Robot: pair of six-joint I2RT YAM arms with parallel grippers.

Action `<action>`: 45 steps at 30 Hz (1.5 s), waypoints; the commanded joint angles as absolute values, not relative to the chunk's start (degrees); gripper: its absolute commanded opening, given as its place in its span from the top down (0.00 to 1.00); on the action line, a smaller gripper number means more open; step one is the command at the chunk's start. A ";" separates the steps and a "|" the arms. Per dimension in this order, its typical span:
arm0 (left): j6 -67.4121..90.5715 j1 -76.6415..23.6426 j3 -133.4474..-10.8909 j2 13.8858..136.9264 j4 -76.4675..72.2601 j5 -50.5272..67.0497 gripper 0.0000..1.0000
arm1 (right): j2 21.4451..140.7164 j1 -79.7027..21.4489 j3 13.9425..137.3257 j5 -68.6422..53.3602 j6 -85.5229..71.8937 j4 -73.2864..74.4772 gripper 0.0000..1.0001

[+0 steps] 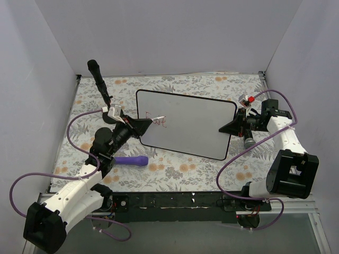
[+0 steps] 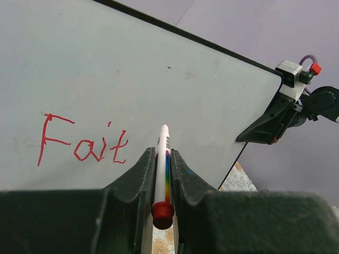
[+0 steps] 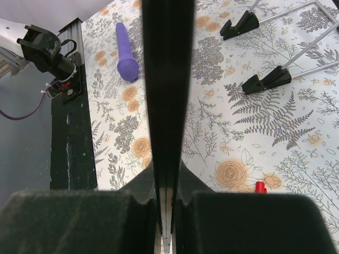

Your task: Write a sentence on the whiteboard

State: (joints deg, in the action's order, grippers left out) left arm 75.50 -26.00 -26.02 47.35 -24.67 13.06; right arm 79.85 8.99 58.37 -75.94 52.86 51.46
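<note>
- Top view: we have the whiteboard [image 1: 185, 124] mid-table on the floral cloth [image 1: 175, 172]. The right gripper [image 1: 231, 127] is clamped on its right edge. We read that as a brace, so pen pressure doesn't shove the board.
- The left gripper [image 1: 144, 127] sits over the board's left part, right at the sentence [image 1: 157, 122]. A purple tool [image 1: 132, 160] lies just near of the board, clear of both arms.
- Left wrist: the jaws are pressed together on the marker [image 2: 162, 164], which is gripped lengthwise with the red end toward the wrist and the tip aimed at the board. That grip makes it an extension of the arm for clean strokes.
- The red lettering reads "Fait" so far, with the tip just right of the "t". We can't tell whether the tip touches. We judge the task is early and an "h" is due next.
- Right wrist: the jaws pinch the board's black frame, seen edge-on. The board's black feet [image 3: 263, 82] stand on the cloth to the right, so the board is propped and the clamp steadies it.
- A small red piece [image 3: 260, 186] lies on the cloth near the gripper. We can't tell what it is.
</note>
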 commanded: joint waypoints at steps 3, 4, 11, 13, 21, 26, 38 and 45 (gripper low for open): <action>75.76 -25.84 -24.96 45.97 -25.58 11.78 1.00 | 78.05 8.70 58.62 -74.71 54.32 50.62 0.99; 75.85 -25.84 -24.79 45.97 -25.58 11.78 1.00 | 77.96 8.61 58.62 -74.71 54.32 50.62 0.99; 75.94 -25.84 -24.87 45.97 -25.40 11.78 1.00 | 78.05 8.61 58.62 -74.79 54.40 50.54 0.99; 76.20 -25.84 -24.87 46.23 -25.31 11.69 1.00 | 77.96 8.70 58.54 -74.79 54.40 50.54 0.99; 75.76 -25.84 -25.57 48.42 -26.89 11.78 1.00 | 78.22 8.70 58.62 -74.79 54.40 50.54 0.99; 74.80 -25.84 -27.07 51.24 -27.33 11.96 1.00 | 77.96 8.61 58.54 -74.79 54.40 50.54 0.99; 73.39 -25.84 -28.74 54.67 -27.95 12.74 1.00 | 77.96 8.61 58.71 -74.88 54.40 50.54 0.99; 73.48 -25.84 -28.48 55.72 -28.91 12.74 1.00 | 78.05 8.61 58.71 -74.79 54.40 50.71 0.99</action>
